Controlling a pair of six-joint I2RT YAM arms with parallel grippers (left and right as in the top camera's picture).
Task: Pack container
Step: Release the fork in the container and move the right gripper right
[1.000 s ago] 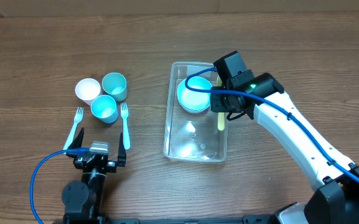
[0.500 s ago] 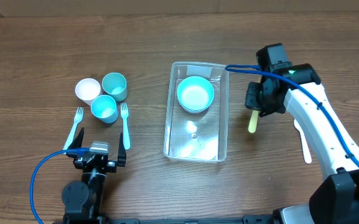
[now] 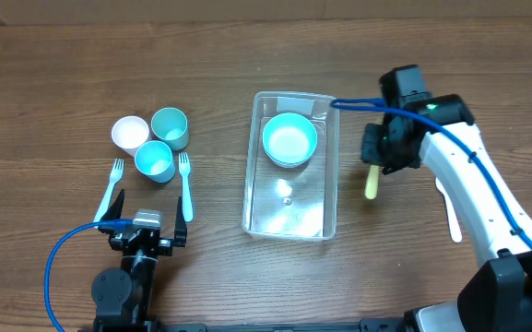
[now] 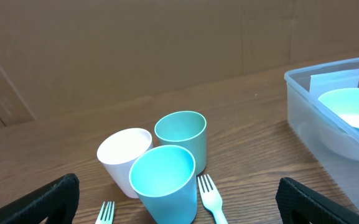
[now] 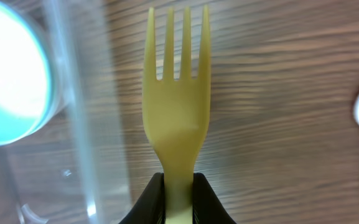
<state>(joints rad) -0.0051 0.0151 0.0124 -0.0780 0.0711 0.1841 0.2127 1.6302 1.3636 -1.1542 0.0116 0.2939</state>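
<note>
Clear plastic container [image 3: 289,210] mid-table, teal bowl [image 3: 289,138] inside.
Prob. light, slick, flexy; take by rim. R gripper [image 5: 178,199] pinches yellow fork [image 5: 176,93] just right of it; L gripper [image 3: 148,221] wide.

Bright and even from above on the wooden table [image 3: 63,83], with no dark corners. Only soft, faint shadows — a little grey under the cups [image 4: 163,186]. Small white shine spots on the floor of the clear container [image 3: 289,210]. Washed-out white glow in the teal bowl [image 5: 5,81]. Sharp on the yellow fork [image 5: 176,93] up close — fuzzy on the container wall beside it.
</note>
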